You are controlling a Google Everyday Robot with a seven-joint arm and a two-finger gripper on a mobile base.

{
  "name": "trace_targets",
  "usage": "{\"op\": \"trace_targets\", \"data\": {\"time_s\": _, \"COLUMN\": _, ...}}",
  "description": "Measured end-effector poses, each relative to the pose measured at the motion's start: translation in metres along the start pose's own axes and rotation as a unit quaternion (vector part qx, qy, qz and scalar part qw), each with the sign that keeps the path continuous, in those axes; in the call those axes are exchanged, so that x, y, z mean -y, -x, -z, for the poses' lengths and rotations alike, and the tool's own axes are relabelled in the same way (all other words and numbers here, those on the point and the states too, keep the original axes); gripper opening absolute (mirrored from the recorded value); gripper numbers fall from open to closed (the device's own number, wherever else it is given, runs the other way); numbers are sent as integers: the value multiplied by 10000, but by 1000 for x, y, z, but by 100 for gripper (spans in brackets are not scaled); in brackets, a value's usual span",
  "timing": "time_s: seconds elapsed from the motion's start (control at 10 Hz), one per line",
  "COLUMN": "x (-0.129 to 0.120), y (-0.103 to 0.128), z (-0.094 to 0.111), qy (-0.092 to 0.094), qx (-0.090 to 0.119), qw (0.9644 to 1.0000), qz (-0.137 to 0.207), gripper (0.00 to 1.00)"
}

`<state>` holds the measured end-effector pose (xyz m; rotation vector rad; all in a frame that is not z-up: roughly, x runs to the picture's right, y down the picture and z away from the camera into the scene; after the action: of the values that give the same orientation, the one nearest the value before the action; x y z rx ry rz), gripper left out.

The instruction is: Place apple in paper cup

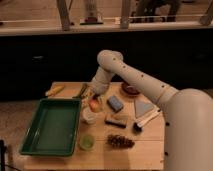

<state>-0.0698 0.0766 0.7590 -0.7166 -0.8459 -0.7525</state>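
The apple is a small orange-red fruit held at the tip of my gripper, which hangs from the white arm reaching in from the right. The gripper is shut on the apple and holds it just above and slightly behind the paper cup. The cup is short and white and stands upright on the wooden table beside the right wall of the green tray. The arm's wrist hides part of the gripper.
A translucent green cup and a brown pinecone-like cluster stand near the front edge. A blue sponge, a dark brush, a grey cloth, a dark bowl and a yellow item lie around.
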Motion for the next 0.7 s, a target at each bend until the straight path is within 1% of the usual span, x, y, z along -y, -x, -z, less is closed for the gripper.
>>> {"op": "trace_targets", "data": {"time_s": 0.5, "x": 10, "y": 8, "z": -11, "qy": 90, "qx": 24, "qw": 9995, "qz": 286, "gripper": 5}}
{"op": "trace_targets", "data": {"time_s": 0.7, "x": 11, "y": 8, "z": -12, "qy": 81, "qx": 46, "qw": 9994, "qz": 340, "gripper": 5}}
